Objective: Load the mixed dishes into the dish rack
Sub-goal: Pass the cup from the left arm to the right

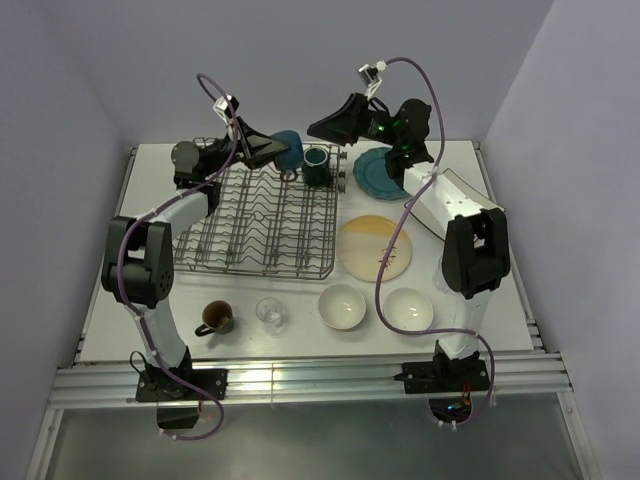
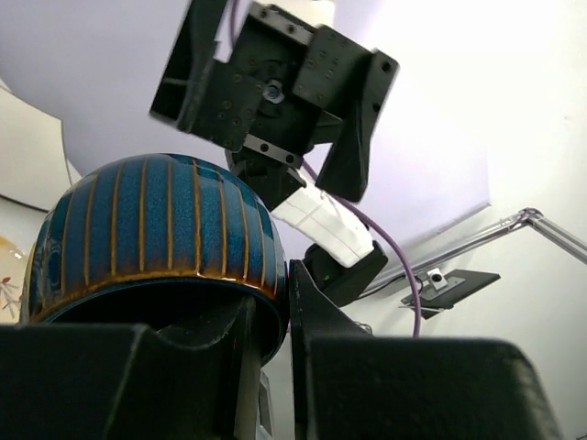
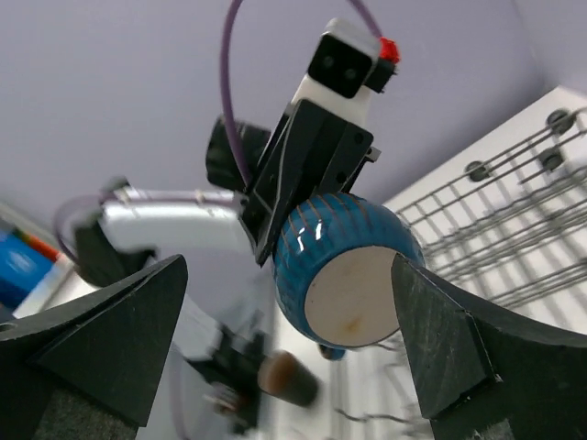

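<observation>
Currently the left gripper [image 1: 276, 152] is clamped on a blue ribbed mug [image 1: 288, 146] by its rim, above the dish rack [image 1: 255, 225] at its far edge; the right gripper [image 1: 314, 128] faces it, spread wide, empty. A slipping rim pinch could drop the mug onto the rack

A: Rack status?
B: Grey wire dish rack [image 1: 255, 220] sits level. Blue ribbed cup [image 1: 287, 148] is in the air over its far edge, tipped sideways, pale base showing.
A: Rest?
B: Dark teal mug [image 1: 316, 166] is upside down at the rack's far-right corner. Teal plate [image 1: 378, 175] and yellow plate [image 1: 375, 247] lie to the right. White bowls [image 1: 342, 306], brown mug [image 1: 216, 317] and glass [image 1: 270, 314] line the near side.
</observation>
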You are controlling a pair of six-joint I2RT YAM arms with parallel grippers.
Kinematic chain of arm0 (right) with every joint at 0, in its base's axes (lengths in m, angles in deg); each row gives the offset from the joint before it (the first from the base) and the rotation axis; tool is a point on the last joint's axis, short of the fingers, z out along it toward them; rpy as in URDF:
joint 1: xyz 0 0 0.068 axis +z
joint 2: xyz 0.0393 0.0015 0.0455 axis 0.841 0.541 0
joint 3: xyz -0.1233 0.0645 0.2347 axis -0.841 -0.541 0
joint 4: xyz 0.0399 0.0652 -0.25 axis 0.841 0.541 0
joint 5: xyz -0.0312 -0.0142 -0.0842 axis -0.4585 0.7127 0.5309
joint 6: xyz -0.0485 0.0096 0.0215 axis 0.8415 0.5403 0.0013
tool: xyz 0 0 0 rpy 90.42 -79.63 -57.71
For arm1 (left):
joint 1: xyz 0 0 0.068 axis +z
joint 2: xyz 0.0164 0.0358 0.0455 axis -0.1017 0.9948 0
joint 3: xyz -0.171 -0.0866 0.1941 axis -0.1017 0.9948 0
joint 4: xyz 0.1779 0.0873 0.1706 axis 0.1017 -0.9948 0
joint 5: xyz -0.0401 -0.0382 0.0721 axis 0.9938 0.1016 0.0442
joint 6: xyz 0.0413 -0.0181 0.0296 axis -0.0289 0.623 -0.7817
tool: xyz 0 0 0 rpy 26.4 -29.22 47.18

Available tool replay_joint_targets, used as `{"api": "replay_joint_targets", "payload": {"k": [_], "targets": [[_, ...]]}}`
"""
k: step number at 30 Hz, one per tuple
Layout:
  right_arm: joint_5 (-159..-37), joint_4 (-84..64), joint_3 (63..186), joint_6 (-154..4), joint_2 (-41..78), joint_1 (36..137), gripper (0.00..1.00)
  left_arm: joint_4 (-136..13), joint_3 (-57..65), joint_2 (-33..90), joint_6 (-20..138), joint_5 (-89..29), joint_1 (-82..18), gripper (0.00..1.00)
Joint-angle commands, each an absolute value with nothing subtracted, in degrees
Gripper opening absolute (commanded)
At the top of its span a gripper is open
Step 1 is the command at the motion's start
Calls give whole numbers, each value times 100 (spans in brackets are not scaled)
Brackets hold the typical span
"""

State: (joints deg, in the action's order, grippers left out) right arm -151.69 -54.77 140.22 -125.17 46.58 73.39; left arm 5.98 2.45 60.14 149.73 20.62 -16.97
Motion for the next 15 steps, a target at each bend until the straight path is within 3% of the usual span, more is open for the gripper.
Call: {"api": "replay_joint_targets", "payload": {"k": [1,7,15], "targets": [[-14617,-5124,14239,-14097,4731,7307,100,2590,-210,5962,15283,1810,-1691,0],[-14115,-3782,14484,-14618,4730,7298,100,2746,-517,6164,15862,1186,-1708,0],[-14168,-4086,14591,-14933,4897,7395,100,2959,-773,6331,16250,948,-1788,0]]}}
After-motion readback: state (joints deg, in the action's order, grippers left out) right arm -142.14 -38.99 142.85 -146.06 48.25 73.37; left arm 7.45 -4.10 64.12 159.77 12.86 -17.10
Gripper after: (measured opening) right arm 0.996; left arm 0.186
